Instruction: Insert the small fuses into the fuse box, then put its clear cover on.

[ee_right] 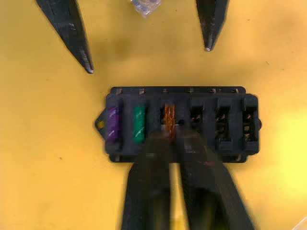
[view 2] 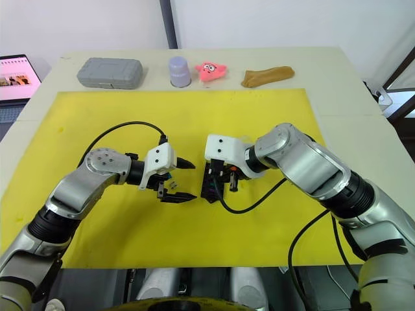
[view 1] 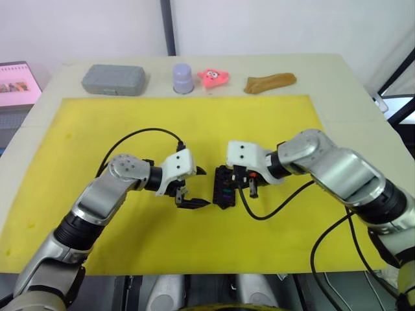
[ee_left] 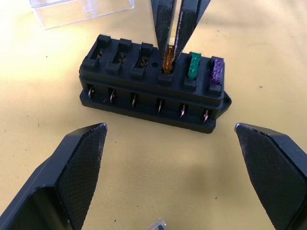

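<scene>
Three translucent fuses (ee_left: 192, 67) in ribbed black fuse box (ee_left: 148, 91) | right jaws pinch amber fuse (ee_left: 167, 61) | left jaws apart

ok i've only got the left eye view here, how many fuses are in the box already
observer: Three. A purple fuse, a green fuse and an amber fuse stand side by side at the tab end of the fuse box.
operator: and the other slots
observer: The three slots next to them are empty.
operator: is the right gripper on anything
observer: The right gripper is shut on the amber fuse, which stands in its slot.
operator: where's the cover
observer: The clear cover lies on the yellow mat near the box, not on it.
</scene>
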Available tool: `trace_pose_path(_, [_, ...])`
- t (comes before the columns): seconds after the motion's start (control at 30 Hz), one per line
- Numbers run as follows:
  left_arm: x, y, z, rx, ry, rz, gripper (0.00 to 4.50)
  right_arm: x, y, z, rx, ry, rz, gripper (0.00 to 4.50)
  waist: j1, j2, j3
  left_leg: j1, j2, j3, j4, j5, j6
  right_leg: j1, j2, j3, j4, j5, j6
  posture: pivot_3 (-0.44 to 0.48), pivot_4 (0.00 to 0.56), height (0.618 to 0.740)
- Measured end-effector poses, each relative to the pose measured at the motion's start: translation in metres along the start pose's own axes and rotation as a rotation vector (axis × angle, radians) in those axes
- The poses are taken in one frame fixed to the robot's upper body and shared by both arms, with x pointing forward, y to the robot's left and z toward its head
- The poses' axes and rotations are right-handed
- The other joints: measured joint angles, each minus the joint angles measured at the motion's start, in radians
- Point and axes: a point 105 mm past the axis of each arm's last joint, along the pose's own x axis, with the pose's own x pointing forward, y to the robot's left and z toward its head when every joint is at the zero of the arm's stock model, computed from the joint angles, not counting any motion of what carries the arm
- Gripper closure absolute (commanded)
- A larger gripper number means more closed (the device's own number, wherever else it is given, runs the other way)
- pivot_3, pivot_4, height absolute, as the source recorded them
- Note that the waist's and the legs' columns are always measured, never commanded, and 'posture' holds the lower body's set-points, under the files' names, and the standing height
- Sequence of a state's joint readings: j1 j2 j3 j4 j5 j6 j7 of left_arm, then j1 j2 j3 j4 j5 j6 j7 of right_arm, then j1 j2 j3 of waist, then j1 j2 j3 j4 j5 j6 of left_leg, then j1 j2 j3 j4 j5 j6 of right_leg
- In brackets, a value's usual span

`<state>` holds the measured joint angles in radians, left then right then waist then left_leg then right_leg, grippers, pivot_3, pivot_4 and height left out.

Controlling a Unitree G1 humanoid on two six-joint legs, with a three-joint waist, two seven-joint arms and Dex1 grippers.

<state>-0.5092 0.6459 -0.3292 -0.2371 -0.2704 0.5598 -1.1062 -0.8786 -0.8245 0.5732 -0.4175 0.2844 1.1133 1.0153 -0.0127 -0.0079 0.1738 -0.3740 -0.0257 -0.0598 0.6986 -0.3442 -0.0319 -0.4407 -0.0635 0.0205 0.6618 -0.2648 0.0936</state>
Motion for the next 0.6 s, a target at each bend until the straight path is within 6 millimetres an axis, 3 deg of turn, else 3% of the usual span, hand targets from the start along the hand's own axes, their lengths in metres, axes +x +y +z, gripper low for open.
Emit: trace_pose_path(0.6, [0.0001,0.0,0.0001,0.0,0.0,0.0,0.0,-0.009,-0.0019,0.0059,0.03,-0.037,0.019,3.06,0.0,0.0,0.0,-0.001,0.0,0.0,0.0,0.0,0.0,0.0,0.0,0.0,0.0,0.0,0.0,0.0,0.15,0.74])
